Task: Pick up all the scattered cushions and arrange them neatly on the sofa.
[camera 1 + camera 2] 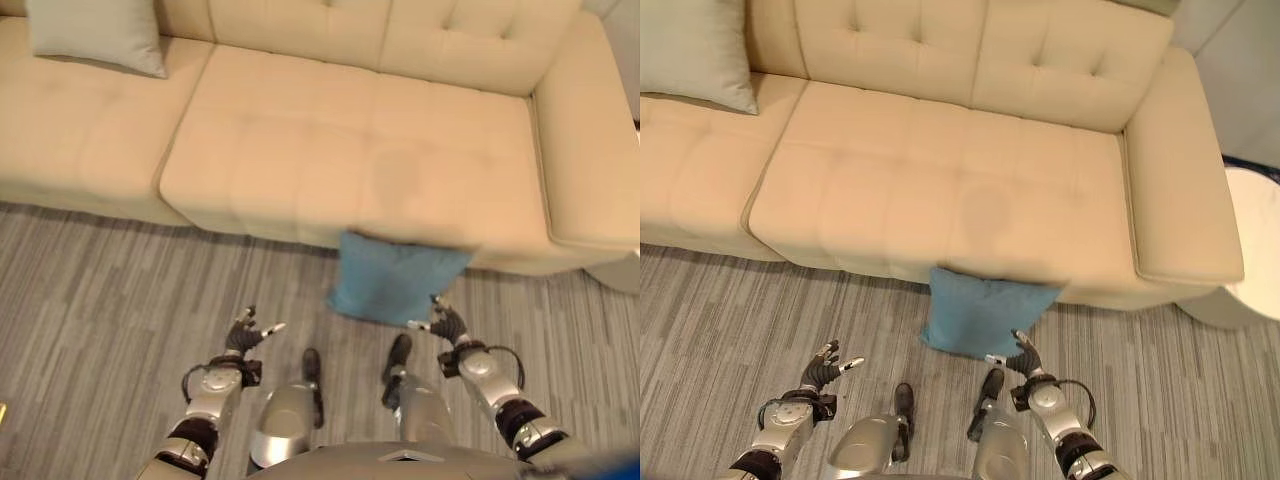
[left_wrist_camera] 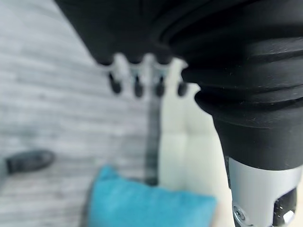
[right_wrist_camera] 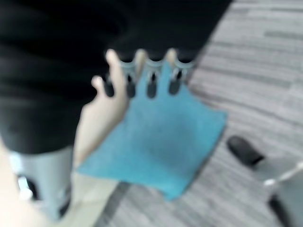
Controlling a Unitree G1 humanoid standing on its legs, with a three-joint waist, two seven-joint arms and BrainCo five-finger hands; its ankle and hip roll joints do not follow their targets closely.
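Left eye view: a blue cushion [image 1: 392, 279] stands on the grey striped floor [image 1: 90, 300], leaning against the front of a cream sofa [image 1: 330, 150] below its right-hand seat. A pale grey cushion [image 1: 97, 35] rests upright at the back of the sofa's left seat. The left hand [image 1: 246, 335] is held low above the floor with its fingers loosely spread and nothing in them. The right hand [image 1: 445, 322] hangs just beside the blue cushion's lower right corner, fingers relaxed and apart, holding nothing.

Right eye view: the same scene, with the blue cushion [image 1: 980, 312] propped at the sofa's [image 1: 940, 190] front edge between the two hands. A round white object [image 1: 1252, 250] sits on the floor past the sofa's right armrest.

Left wrist view: the left hand's fingers [image 2: 137, 85] reach out straight past the dark ribbed cover, clear of everything. Beyond them lie the floor, the sofa's tufted front and the blue cushion [image 2: 147, 203].

Right wrist view: the right hand's fingers [image 3: 151, 80] stretch out straight over the blue cushion [image 3: 161, 142]; whether they touch it cannot be told.
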